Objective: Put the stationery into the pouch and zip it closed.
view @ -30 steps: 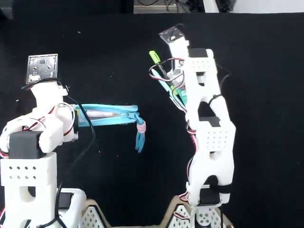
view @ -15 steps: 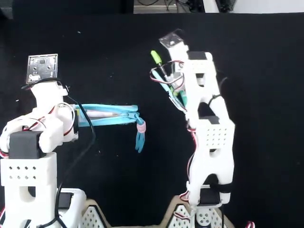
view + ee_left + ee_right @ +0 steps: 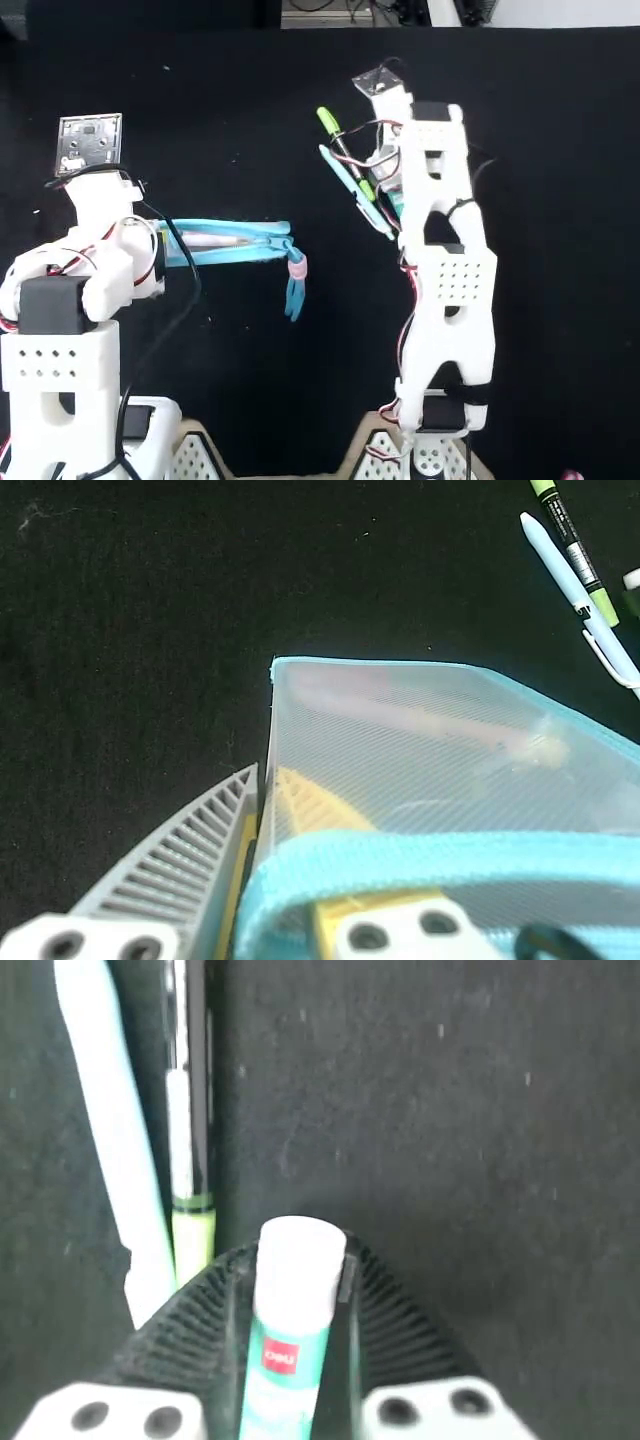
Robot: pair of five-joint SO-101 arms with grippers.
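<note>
A light blue mesh pouch [image 3: 230,241] lies left of centre, its mouth edge held in my left gripper [image 3: 165,247], which is shut on it. In the left wrist view one finger sits inside the pouch [image 3: 430,750] and the grey finger [image 3: 190,860] outside; my left gripper [image 3: 262,780] pinches the blue trim. My right gripper [image 3: 295,1250] is shut on a glue stick [image 3: 295,1295] with a white cap and a teal label. A light blue pen [image 3: 110,1130] and a green-and-black pen [image 3: 190,1110] lie side by side next to it. From above, the green pen [image 3: 340,142] and blue pen [image 3: 350,185] lie just left of the right arm.
The pouch's blue strap with a pink loop [image 3: 296,278] trails off its right end. Black cloth [image 3: 540,200] covers the table, with open space right of the right arm and between the arms. Both arm bases stand at the front edge.
The right arm has shifted a little to the right, uncovering more of the two pens. The left arm and the pouch have stayed still.
</note>
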